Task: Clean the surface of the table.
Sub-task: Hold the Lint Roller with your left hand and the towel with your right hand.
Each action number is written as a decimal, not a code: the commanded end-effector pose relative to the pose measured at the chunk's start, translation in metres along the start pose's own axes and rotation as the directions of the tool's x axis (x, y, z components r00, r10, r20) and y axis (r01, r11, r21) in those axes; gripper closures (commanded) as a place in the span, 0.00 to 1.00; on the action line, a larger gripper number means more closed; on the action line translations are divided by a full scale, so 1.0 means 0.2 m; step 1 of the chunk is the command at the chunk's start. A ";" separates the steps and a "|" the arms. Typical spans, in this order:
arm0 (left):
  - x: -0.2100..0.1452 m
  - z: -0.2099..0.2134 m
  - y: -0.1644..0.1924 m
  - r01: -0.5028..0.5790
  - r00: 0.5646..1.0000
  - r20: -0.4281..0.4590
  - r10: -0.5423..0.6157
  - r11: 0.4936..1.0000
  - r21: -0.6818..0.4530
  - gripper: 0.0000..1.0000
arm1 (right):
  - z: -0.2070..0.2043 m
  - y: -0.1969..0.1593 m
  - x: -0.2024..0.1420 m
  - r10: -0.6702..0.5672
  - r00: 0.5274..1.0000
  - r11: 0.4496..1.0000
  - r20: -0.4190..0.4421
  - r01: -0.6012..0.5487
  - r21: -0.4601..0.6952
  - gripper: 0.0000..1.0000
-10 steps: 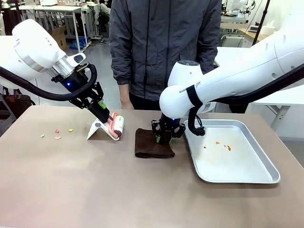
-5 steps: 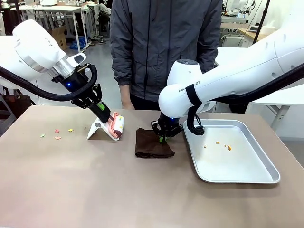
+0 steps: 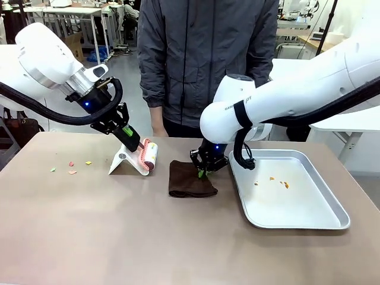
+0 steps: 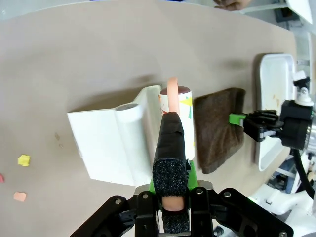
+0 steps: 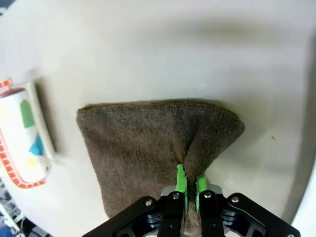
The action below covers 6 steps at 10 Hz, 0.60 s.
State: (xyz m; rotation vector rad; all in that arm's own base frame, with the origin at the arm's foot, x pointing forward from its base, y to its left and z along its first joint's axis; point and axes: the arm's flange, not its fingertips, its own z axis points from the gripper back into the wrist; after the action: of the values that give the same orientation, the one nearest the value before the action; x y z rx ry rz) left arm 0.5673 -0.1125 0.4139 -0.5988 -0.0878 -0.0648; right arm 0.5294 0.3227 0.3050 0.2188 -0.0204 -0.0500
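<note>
The brownish-tan table [image 3: 119, 237] carries small coloured scraps [image 3: 71, 167] at its left. My left gripper [image 3: 127, 136] is shut on the pink handle of a lint roller [image 3: 148, 157], whose roll rests against a white stand [image 3: 120, 161]. The left wrist view shows the left gripper [image 4: 170, 123] clamped along the handle, with the roll [image 4: 185, 113] and stand [image 4: 106, 148] beyond. My right gripper [image 3: 203, 172] is shut on the right edge of a folded brown cloth [image 3: 189, 183]. In the right wrist view its green pads [image 5: 180, 181] pinch a puckered fold of the cloth [image 5: 143, 143].
A shiny metal tray [image 3: 320, 221] lies at the right, holding a few orange scraps [image 3: 279, 181]. A person in a dark jacket [image 3: 202, 59] stands at the far edge. The right arm's wrist hangs over the tray's far-left corner.
The right gripper has closed on the cloth's right edge, puckering it. The left gripper has closed on the roller's handle.
</note>
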 end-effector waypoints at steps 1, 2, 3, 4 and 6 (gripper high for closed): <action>-0.09 0.04 -0.03 0.060 0.998 -0.011 -0.061 0.993 -0.097 1.00 | 0.06 -0.12 -0.03 0.007 0.999 0.980 -0.035 0.000 0.201 1.00; -0.11 0.06 -0.05 0.062 0.998 -0.015 -0.065 0.988 -0.141 1.00 | 0.11 -0.16 -0.05 0.021 0.997 0.953 -0.078 0.004 0.303 1.00; -0.14 0.09 -0.06 0.062 0.998 -0.020 -0.067 0.979 -0.195 1.00 | 0.15 -0.18 -0.06 0.058 0.991 0.912 -0.117 -0.005 0.411 1.00; -0.16 0.12 -0.06 0.055 0.997 -0.030 -0.065 0.967 -0.248 1.00 | 0.19 -0.21 -0.07 0.112 0.981 0.851 -0.160 -0.012 0.525 1.00; -0.25 0.24 0.00 0.077 0.995 -0.031 -0.094 0.929 -0.362 1.00 | 0.25 -0.24 -0.12 0.240 0.944 0.734 -0.228 -0.023 0.678 1.00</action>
State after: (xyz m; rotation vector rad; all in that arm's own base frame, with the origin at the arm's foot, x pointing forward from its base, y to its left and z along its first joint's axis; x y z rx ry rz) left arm 0.5284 -0.1035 0.4468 -0.8844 -0.0463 -0.1633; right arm 0.5168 0.2923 0.3476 0.8934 0.1552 0.1096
